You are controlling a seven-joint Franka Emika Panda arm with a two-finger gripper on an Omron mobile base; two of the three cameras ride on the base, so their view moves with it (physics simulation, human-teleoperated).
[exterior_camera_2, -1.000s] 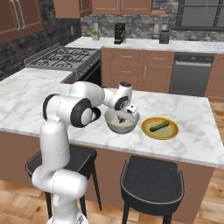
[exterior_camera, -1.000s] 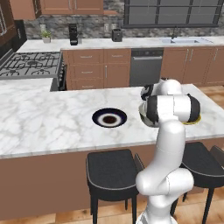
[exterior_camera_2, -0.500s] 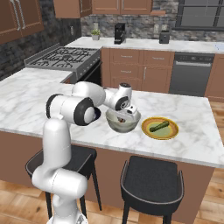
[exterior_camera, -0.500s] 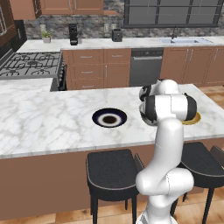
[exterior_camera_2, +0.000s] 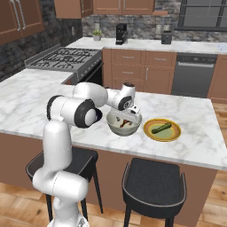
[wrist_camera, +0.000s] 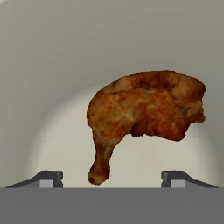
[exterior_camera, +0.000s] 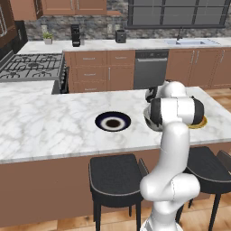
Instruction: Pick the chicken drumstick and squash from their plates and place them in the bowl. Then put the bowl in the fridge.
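The reddish-brown chicken drumstick [wrist_camera: 144, 113] lies loose on the pale inner wall of the bowl [wrist_camera: 52, 65], just beyond my open gripper [wrist_camera: 113, 176]. From the right base camera, the gripper [exterior_camera_2: 126, 119] reaches down into the grey-beige bowl [exterior_camera_2: 113, 127] on the island. Right of the bowl, a long green squash [exterior_camera_2: 160, 128] rests on the yellow plate [exterior_camera_2: 174, 135]. The black plate [exterior_camera: 113, 122] with its white ring sits bare, left of the arm. The fridge is out of view.
The marble island [exterior_camera: 49, 126] carries the plates and bowl. Two dark stools [exterior_camera_2: 153, 184] stand at its near edge. Behind the island are a gas stove [exterior_camera: 31, 67], a dishwasher [exterior_camera: 150, 67] and wooden cabinets along the back wall.
The jaws are open over the drumstick, which still lies in the bowl. The hand stays over the bowl.
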